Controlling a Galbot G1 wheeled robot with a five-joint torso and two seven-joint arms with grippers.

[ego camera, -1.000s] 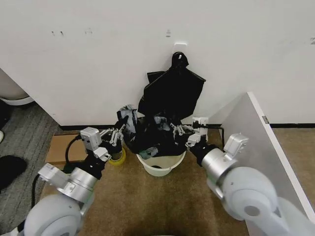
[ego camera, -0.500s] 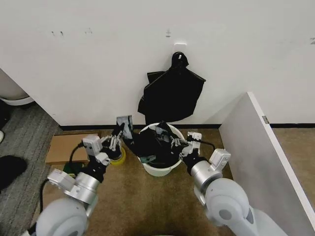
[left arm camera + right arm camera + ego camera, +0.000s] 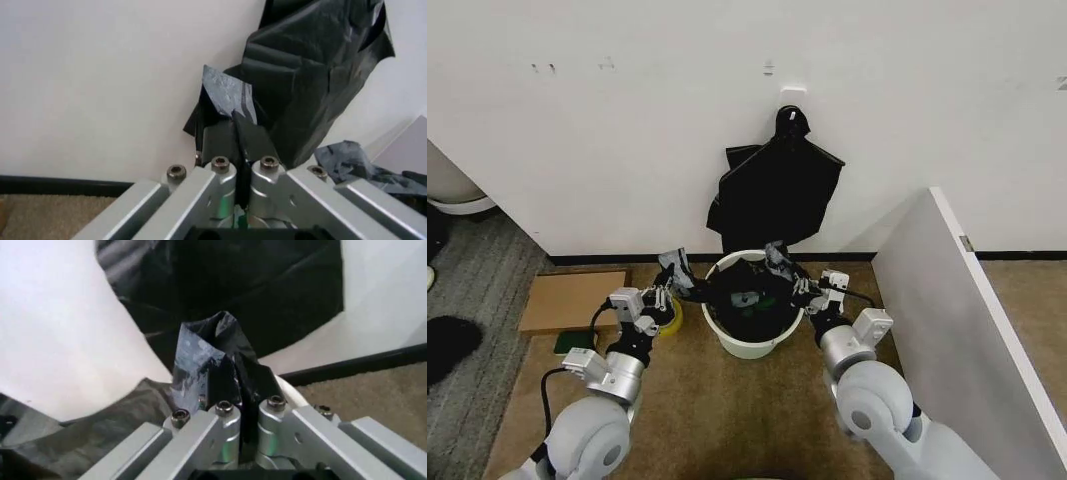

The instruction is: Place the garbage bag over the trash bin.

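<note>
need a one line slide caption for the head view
Both end effectors, left and right, pinch the garbage bag at opposite sides of the trash bin.

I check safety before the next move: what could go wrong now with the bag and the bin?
Both the left gripper and the right gripper pinch only small corners of the thin garbage bag, so the film may slip or tear. Uneven pulling might tip the light-looking trash bin.

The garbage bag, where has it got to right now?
In the head view the garbage bag sits down inside the trash bin on the floor by the wall, its edges pinched by the left gripper and right gripper at opposite rims.
</note>
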